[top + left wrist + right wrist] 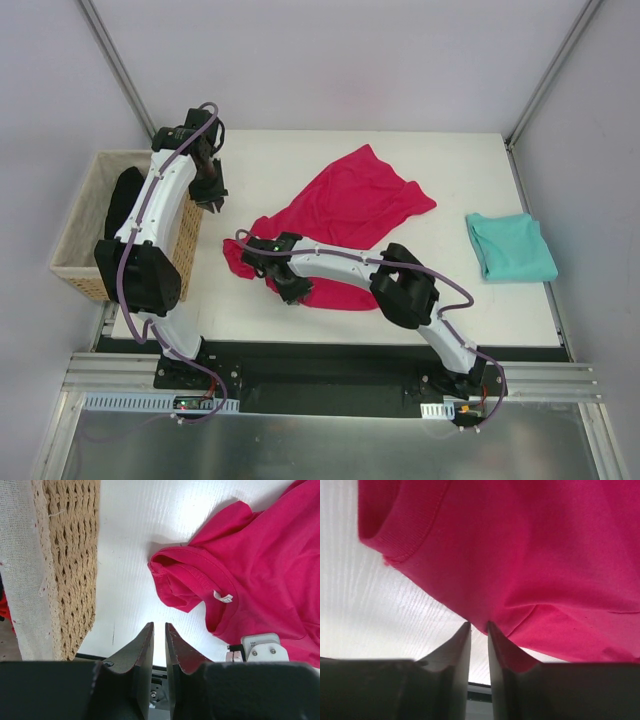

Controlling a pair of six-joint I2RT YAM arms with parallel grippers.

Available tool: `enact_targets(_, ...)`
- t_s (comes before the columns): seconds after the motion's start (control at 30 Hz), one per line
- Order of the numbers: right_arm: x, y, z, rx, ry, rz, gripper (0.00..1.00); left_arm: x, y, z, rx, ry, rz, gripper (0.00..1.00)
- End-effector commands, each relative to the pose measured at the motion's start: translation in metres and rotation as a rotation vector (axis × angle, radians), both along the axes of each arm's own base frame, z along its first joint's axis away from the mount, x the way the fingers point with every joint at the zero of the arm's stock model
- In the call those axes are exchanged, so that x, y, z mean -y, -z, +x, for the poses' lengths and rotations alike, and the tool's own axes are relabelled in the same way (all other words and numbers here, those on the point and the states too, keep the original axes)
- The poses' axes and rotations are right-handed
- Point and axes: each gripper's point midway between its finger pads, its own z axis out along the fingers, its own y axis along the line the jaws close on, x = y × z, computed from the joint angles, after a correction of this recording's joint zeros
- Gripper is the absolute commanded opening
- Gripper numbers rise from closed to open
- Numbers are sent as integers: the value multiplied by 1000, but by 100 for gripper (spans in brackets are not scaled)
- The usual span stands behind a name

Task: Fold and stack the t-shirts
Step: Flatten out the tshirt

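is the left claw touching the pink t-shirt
Apart. The left wrist view shows bare table between the tips of the left claw and the collar of the crimson-pink t-shirt.

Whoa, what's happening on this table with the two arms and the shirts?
Two robot arms are folding t-shirts. The right claw is pinching the near edge of the crumpled pink t-shirt in the middle of the table. The left claw hovers empty, nearly closed, beside the wicker basket. A teal t-shirt already lies folded at the right side.
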Motion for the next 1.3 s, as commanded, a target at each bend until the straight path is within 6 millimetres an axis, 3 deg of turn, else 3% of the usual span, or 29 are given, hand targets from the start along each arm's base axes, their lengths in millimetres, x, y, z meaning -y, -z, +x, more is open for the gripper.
enact_targets(0.0, 3, -5, -5, -8, 38, 9, 18, -8, -14, -11, 22, -9, 19, 14)
enact_targets(0.27, 14, -6, -5, 8, 76, -7, 1, -9, -9, -14, 5, -15, 23, 14)
enact_targets(0.9, 38, -15, -6, 49, 122, -38, 1, -7, -9, -11, 5, -15, 13, 14)
enact_targets(1.27, 79, -25, -2, 119, 253, -114, 1, -3, -8, -7, 1, -22, -5, 14)
